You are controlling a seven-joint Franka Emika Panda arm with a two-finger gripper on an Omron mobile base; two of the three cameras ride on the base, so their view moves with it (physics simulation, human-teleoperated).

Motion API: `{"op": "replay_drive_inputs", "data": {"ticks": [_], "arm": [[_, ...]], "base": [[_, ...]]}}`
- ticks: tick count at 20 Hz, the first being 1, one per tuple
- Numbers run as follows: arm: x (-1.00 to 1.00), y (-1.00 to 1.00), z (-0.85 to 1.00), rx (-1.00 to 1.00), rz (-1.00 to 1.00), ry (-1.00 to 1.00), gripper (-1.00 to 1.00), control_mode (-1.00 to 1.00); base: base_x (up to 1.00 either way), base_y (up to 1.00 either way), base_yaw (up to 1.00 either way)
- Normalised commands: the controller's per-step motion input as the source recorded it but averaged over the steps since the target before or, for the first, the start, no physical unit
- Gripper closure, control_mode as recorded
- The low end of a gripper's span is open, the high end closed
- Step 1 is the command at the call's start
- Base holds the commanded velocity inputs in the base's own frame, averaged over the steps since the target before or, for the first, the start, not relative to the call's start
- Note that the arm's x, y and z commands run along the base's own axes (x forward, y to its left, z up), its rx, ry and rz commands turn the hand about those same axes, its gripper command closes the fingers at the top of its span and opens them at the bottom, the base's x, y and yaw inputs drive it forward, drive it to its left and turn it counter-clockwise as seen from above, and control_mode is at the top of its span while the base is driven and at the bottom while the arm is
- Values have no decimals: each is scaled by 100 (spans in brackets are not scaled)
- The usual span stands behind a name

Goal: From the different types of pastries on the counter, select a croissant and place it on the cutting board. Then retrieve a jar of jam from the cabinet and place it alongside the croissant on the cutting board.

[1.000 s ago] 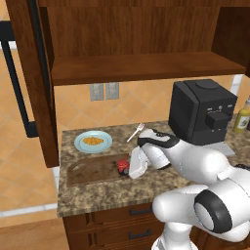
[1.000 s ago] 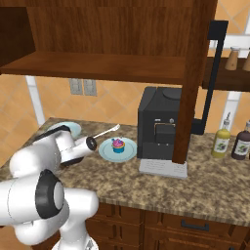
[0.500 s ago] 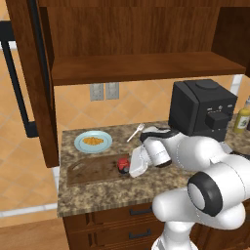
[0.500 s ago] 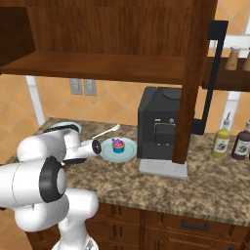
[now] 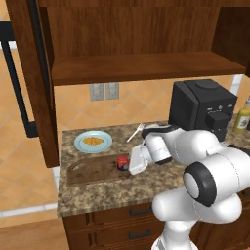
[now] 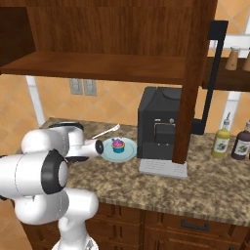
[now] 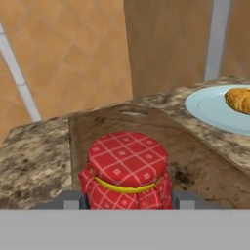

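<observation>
In the left base view we see our gripper (image 5: 128, 165) low over the counter (image 5: 97, 193), clamped on the jar of jam (image 5: 123, 162), which stands upright on the near end of the cutting board (image 5: 93, 169). Beyond the pincer, further left, the croissant (image 5: 93, 141) lies on a light-blue plate (image 5: 80, 146) behind the board, apart from it.

In the right base view our arm reaches left along the counter; just past the wrist a cupcake (image 6: 117, 145) sits on its own plate (image 6: 128, 153), beside a black coffee machine (image 6: 158, 126).

In the hand view the jar (image 7: 128, 171), red-checked lid with a yellow band, sits between our fingertips (image 7: 68, 200), both pressed to its sides. The board (image 7: 195, 171) stretches ahead; the croissant (image 7: 239, 99) lies ahead to the right.
</observation>
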Motion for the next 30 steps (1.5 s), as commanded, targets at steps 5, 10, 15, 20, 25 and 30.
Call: {"op": "replay_drive_inputs", "data": {"ticks": [5, 10, 15, 20, 25, 30], "arm": [[3, 10, -1, 0, 0, 0, -100, -100], [2, 1, -17, 0, 0, -1, -100, -100], [1, 0, 7, 0, 0, -12, -100, -100], [0, 0, 36, 0, 0, -12, -100, -100], [0, -3, 47, 0, 0, -13, -100, -100], [4, -9, 52, -1, 8, -4, -100, -100]], "base": [[0, 0, 0], [0, 0, 0], [0, 0, 0], [0, 0, 0], [0, 0, 0], [0, 0, 0]]}}
